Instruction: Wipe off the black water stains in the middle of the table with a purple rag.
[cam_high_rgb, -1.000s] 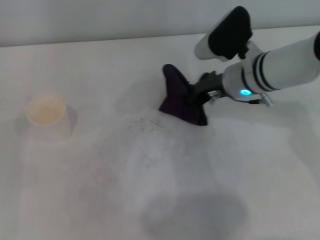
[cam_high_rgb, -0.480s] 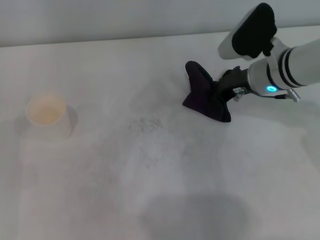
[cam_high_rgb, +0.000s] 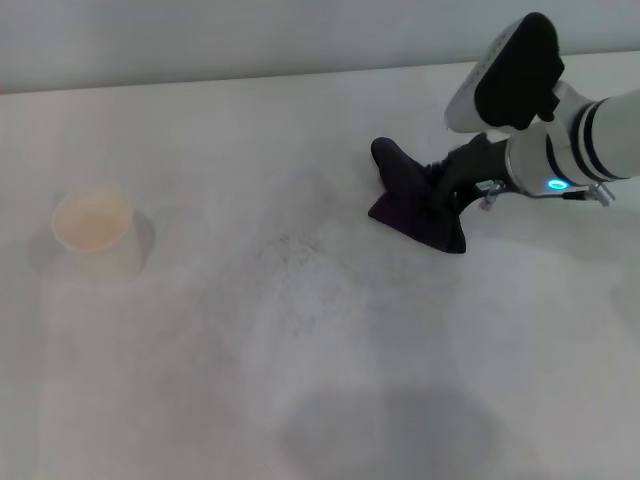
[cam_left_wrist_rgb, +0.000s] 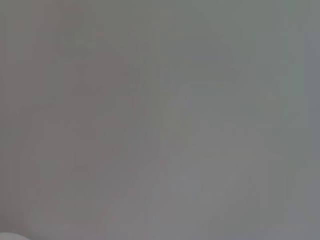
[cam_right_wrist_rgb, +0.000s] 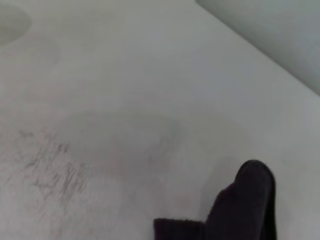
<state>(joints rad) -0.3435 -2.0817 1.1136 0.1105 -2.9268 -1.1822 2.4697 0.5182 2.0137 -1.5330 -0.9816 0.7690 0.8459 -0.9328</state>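
Note:
The purple rag (cam_high_rgb: 415, 198) lies bunched on the white table (cam_high_rgb: 300, 380), right of the middle and toward the back. My right gripper (cam_high_rgb: 450, 183) is opening at the rag's right side and holds it down against the tabletop. The rag also shows in the right wrist view (cam_right_wrist_rgb: 240, 210). No solid black blot shows in any view; only a faint grey speckled smudge (cam_high_rgb: 292, 250) lies left of the rag, also in the right wrist view (cam_right_wrist_rgb: 52, 167). My left gripper is out of view; the left wrist view shows only blank grey.
A white paper cup (cam_high_rgb: 95, 232) stands at the left of the table. The table's back edge meets a grey wall (cam_high_rgb: 200, 40).
My right gripper has dragged the rag to the right and slightly back, away from the speckled smudge. The cup has not moved.

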